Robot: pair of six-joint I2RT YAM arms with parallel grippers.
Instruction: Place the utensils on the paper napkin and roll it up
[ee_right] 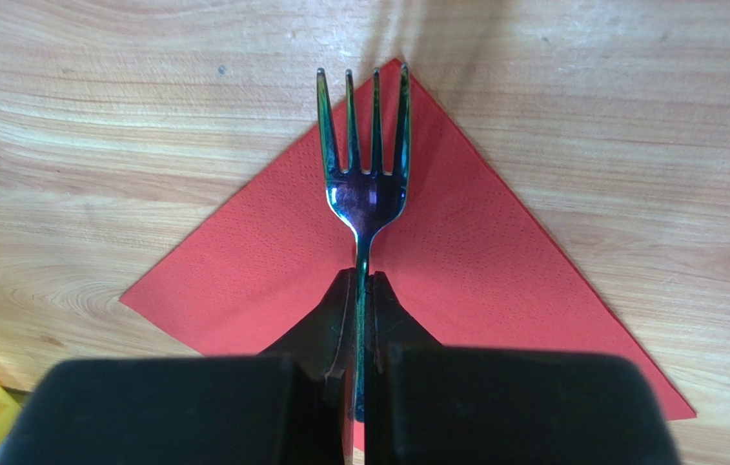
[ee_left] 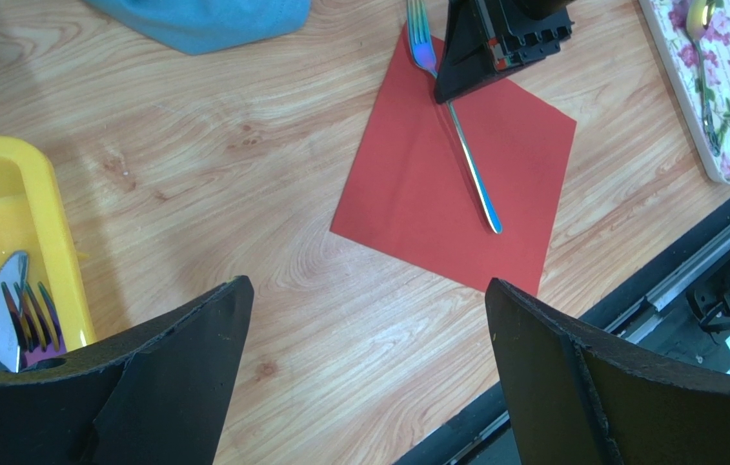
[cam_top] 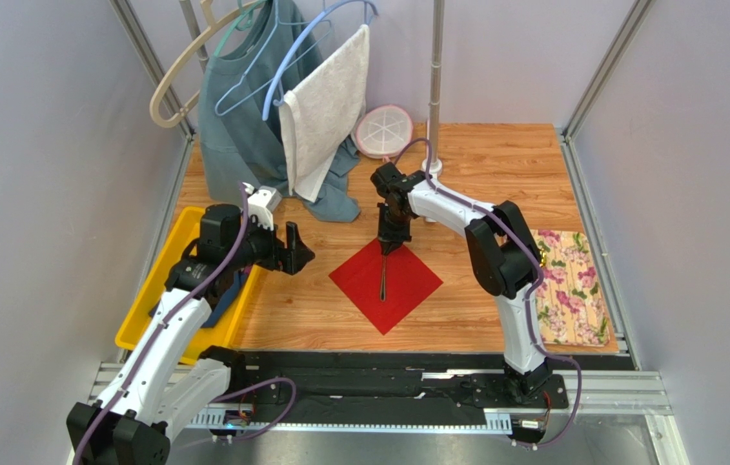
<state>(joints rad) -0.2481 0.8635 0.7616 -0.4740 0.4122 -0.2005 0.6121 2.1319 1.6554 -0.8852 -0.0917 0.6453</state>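
Observation:
The red paper napkin [cam_top: 409, 283] [ee_left: 417, 184] [ee_right: 242, 281] lies flat on the wooden table like a diamond. A shiny blue-purple fork [cam_top: 382, 279] [ee_left: 473, 174] [ee_right: 364, 184] lies along its diagonal, with the tines reaching past the far corner. My right gripper [cam_top: 390, 242] [ee_right: 361, 276] is shut on the fork's neck just behind the tines. My left gripper [cam_top: 299, 254] [ee_left: 367, 284] hangs open over bare wood left of the napkin, holding nothing. More utensils [ee_left: 15, 315] lie in the yellow tray [ee_left: 39, 223].
The yellow tray [cam_top: 150, 310] sits at the left edge under my left arm. A floral board [cam_top: 572, 291] lies at the right. At the back stand a pole [cam_top: 434, 87], hangers with a teal garment [cam_top: 242, 116] and white towel [cam_top: 325, 107], and a round pink-rimmed dish [cam_top: 383, 131].

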